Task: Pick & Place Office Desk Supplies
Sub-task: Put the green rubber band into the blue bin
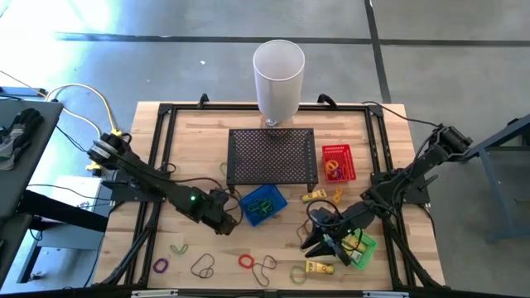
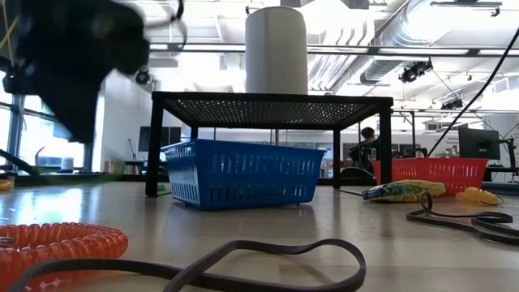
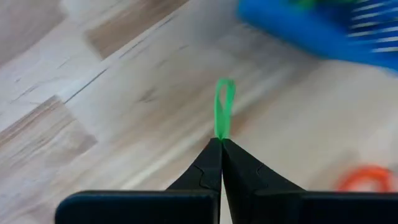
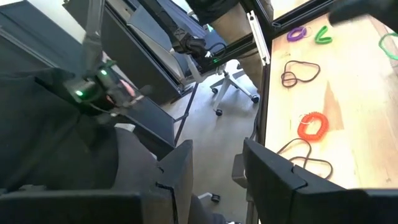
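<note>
My left gripper (image 1: 224, 220) (image 3: 221, 142) hovers just left of the blue basket (image 1: 263, 204), shut on a thin green band (image 3: 224, 106). My right gripper (image 1: 318, 241) (image 4: 214, 169) is open and holds nothing, beside the green basket (image 1: 363, 250) that holds yellow pieces. Loose on the wood near the front edge lie a green band (image 1: 180, 247), a purple band (image 1: 161, 266), dark bands (image 1: 203, 266), an orange coil (image 1: 246, 261) (image 2: 57, 243), an olive band (image 1: 298, 273) and a yellow piece (image 1: 319, 266). My left gripper pinches one end of the green band's loop (image 3: 221, 132) between its two fingertips. The rest of the loop sticks out past the tips as a narrow flattened oval. It looks lifted clear of the wood.
The black mesh stand (image 1: 273, 156) fills the table's middle, and the tall white cylinder (image 1: 278, 79) stands behind it. A red basket (image 1: 338, 162) with bands sits right of the stand. A yellow piece (image 1: 315, 197) and an orange item (image 1: 336, 197) lie in front of it.
</note>
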Motion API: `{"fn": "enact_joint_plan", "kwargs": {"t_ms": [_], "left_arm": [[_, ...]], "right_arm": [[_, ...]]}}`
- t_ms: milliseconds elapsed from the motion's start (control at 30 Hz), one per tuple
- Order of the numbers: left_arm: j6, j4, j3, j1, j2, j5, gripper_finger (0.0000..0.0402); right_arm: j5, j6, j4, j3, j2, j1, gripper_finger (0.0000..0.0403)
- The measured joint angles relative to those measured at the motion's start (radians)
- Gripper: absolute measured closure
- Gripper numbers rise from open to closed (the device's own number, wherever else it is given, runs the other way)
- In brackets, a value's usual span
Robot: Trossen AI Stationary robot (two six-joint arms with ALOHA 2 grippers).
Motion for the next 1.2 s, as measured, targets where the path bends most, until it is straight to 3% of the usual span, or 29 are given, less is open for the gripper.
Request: {"fn": "enact_joint_plan", "kwargs": {"t_ms": [267, 433, 633, 1000, 1200], "left_arm": [[0.275, 0.059, 0.214, 0.016, -0.039, -0.122, 0.0401], [0.413, 0.137, 0.254, 0.11, -0.026, -0.176, 0.0401], [0.483, 0.159, 0.255, 0.212, 0.004, -0.107, 0.0401], [0.521, 0.157, 0.254, 0.224, 0.154, -0.006, 0.0401], [0.523, 0.157, 0.255, 0.228, 0.174, 0.001, 0.0401]], "right_arm": [[0.021, -0.001, -0.004, 0.0, 0.0, 0.0, 0.0275], [0.028, -0.001, -0.005, 0.0, 0.0, 0.0, 0.0275], [0.034, 0.003, -0.018, 0.0, 0.0, 0.002, 0.0275], [0.034, 0.008, -0.052, 0.0, 0.0, 0.002, 0.0275], [0.034, 0.007, -0.055, 0.0, 0.0, 0.002, 0.0275]]}}
